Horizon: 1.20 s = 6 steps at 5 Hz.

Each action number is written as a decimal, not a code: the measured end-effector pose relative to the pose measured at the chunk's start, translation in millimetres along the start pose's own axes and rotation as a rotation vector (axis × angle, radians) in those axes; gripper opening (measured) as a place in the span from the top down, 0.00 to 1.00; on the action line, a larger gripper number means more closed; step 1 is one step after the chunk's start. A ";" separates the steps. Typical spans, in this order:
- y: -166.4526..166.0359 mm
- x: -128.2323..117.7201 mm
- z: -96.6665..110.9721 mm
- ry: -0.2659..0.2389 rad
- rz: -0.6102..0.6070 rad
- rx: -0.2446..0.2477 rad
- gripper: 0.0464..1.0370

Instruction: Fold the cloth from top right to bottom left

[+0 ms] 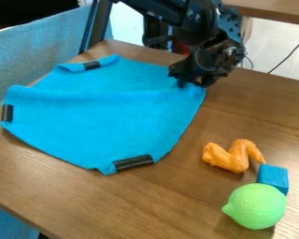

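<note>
Brown wood-grain covers the table (158,200) you are working on, with blue-grey fabric (36,51) beyond its left side and a pale floor (274,51), crossed by a thin black cable (289,56), past its far right edge. At the far side you have the black robot arm coming in from the top, its black two-finger gripper (192,81) hanging down at the far right corner of the bright blue cloth (102,128). Contact with that corner is noted; how far the gripper is open, and whether it has hold of the fabric, you cannot tell from this angle.

Your cloth lies across the left and middle of the table, mostly spread out — a long raised crease runs from its left side over to the corner at the gripper, with a further stretch of fabric behind it. Three dark bands sit along its border: one far left (91,65), one at the left edge (7,113), one at the near edge (133,162).

To the near right, you will find three items apart from the cloth: a bent, knobbly orange toy piece (230,158), a small blue block (274,176) just right of it, and a rounded lime-green toy fruit (256,205) — nearest of the three, partly overlapping the block in view.
</note>
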<state>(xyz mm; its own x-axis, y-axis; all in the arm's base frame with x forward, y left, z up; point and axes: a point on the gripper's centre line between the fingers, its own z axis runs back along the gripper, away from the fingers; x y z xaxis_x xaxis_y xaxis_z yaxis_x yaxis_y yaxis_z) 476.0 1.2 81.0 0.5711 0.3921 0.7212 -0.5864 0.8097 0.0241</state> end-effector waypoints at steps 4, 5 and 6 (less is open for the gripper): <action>35.5 19.8 36.0 0.025 0.028 -0.137 0.99; 58.3 28.3 54.3 0.032 0.052 -0.188 0.99; 88.1 28.8 65.2 0.052 0.048 -0.238 0.99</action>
<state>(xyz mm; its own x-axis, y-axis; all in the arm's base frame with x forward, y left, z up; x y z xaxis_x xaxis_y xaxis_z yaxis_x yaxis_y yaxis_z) 403.3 55.4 149.1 0.5783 0.4491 0.6811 -0.4649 0.8674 -0.1773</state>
